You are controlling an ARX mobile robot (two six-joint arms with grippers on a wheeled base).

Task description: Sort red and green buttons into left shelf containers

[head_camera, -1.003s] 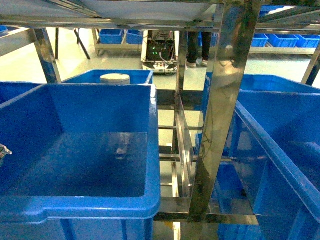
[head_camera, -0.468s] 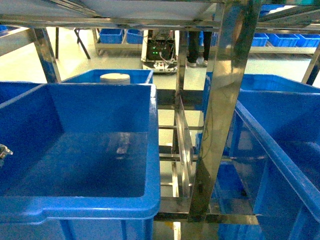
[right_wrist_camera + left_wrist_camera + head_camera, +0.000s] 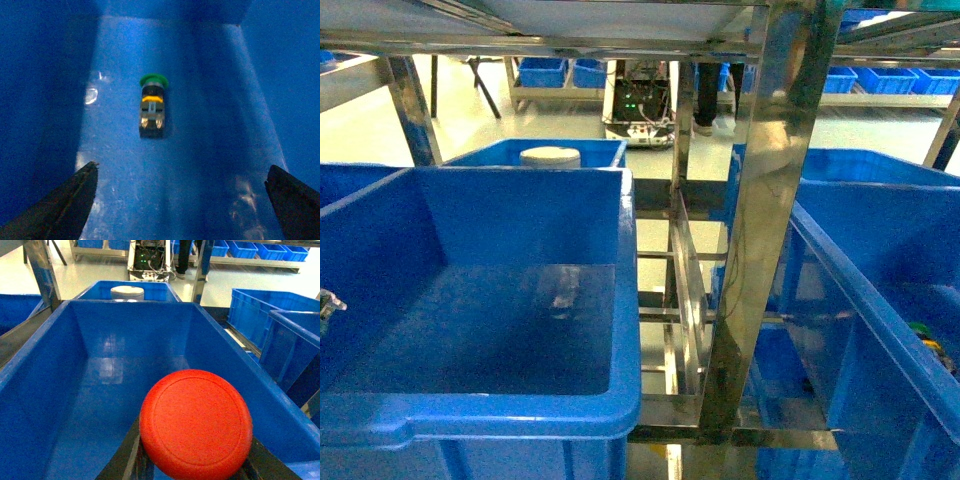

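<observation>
The red button [image 3: 196,422] fills the lower part of the left wrist view, its glossy round cap facing the camera. My left gripper [image 3: 195,457] is shut on it, with dark fingers [image 3: 127,460] showing on both sides below the cap. It hangs over the near end of a deep blue bin [image 3: 75,340], the left shelf container [image 3: 520,410]. The green button [image 3: 152,105] lies on its side on the floor of another blue bin [image 3: 45,100], cap pointing away. My right gripper [image 3: 182,200] is open, short of the button, its fingertips [image 3: 70,205] wide apart.
A steel rack post [image 3: 760,230] stands between the left bin and the right blue bin [image 3: 880,290]. Behind the left bin sits another blue bin holding a white round lid [image 3: 550,157]. More blue crates [image 3: 280,315] stand to the right. A cart with electronics [image 3: 640,110] is on the floor beyond.
In the head view a small green and yellow thing has come into sight at the right edge, inside the right bin. Nothing else has shifted but the legs of the person in the background.
</observation>
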